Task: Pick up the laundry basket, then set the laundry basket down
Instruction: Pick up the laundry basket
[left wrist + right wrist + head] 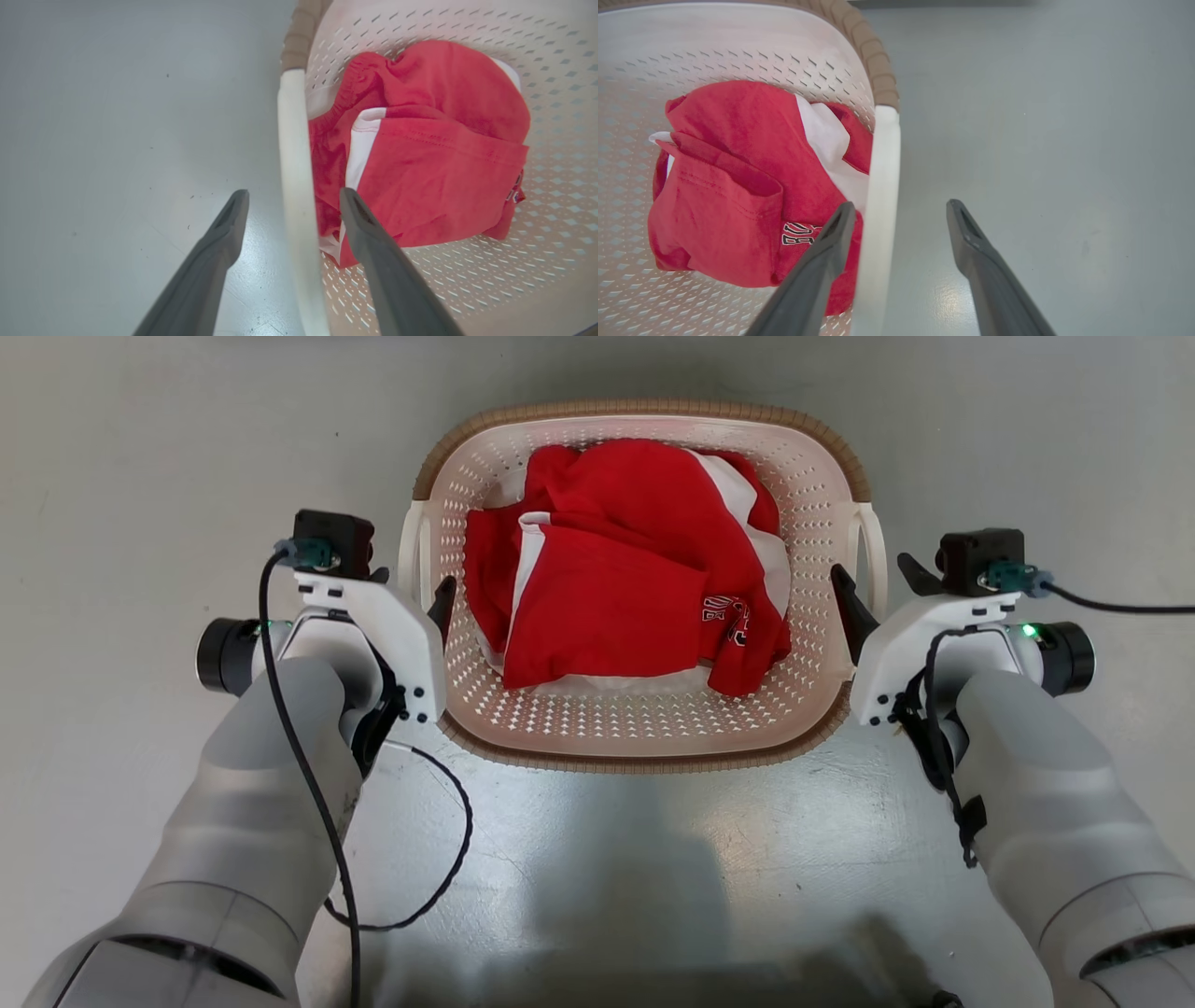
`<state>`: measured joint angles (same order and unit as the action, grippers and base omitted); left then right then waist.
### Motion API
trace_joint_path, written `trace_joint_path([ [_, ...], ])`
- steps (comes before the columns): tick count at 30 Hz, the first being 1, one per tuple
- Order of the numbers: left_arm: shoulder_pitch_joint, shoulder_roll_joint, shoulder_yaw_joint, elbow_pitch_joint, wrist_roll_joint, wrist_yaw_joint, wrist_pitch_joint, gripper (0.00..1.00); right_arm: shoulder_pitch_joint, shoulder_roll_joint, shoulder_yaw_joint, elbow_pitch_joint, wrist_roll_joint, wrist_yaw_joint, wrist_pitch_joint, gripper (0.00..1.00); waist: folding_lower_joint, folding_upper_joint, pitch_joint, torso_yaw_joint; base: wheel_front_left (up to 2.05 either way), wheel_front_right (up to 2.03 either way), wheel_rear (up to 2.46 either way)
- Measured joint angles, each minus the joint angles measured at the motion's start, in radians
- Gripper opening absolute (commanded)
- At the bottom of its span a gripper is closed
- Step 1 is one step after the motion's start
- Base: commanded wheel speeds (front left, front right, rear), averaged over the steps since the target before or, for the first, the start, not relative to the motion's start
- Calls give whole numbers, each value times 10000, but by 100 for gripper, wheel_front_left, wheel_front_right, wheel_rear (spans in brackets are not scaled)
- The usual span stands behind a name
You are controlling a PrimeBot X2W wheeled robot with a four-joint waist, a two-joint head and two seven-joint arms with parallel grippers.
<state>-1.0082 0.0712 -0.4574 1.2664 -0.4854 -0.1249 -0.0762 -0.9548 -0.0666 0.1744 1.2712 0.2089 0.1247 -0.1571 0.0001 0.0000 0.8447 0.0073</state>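
On the grey floor [140,448], the laundry basket [644,411] holds crumpled red-and-white clothes [616,588]. The left gripper [294,195] and the right gripper [901,206] both gape, each straddling a white loop handle [292,140] without clamping it.

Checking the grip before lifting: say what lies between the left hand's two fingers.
The laundry basket's white loop handle runs between the left hand's open fingers, as the left wrist view shows.

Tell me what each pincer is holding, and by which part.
Nothing is held yet. Both pincers are open, each straddling a white loop handle of the laundry basket: left pincer around the left handle, right pincer around the right handle.
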Motion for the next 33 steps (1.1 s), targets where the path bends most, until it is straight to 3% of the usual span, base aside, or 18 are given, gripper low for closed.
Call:
trace_joint_path([
  [10, -270, -4, -366, 67, -100, 0, 257, 100, -162, -8, 408, 82, 627, 0, 558, 100, 0, 0, 69, 19, 0, 0, 0],
  [28, -469, 61, -915, 163, -288, 0, 499, 100, -525, -8, 1241, 140, 1375, 0, 639, 100, 0, 0, 134, -62, 0, 0, 0],
  [29, -469, 61, -963, 169, -303, 0, 497, 100, -524, -8, 1267, 148, 1400, 0, 639, 78, 0, 0, 131, -59, 0, 0, 0],
  [30, -469, 59, -1022, 173, -303, 0, 493, 84, -523, -8, 1300, 153, 1475, 0, 639, 5, 0, 0, 129, -55, 0, 0, 0],
  [31, -473, 61, -1085, 173, -301, 0, 485, 35, -523, -8, 1340, 153, 1555, 0, 650, 0, 0, 0, 128, -51, 0, 0, 0],
  [32, -475, 67, -1122, 176, -301, 0, 447, 0, -522, -8, 1381, 153, 1641, 0, 759, 0, 0, 0, 125, -47, 0, 0, 0],
  [33, -477, 71, -1198, 178, -297, 0, 481, 0, -515, -13, 1457, 159, 1753, 0, 928, 0, 0, 0, 118, -39, 0, 0, 0],
])
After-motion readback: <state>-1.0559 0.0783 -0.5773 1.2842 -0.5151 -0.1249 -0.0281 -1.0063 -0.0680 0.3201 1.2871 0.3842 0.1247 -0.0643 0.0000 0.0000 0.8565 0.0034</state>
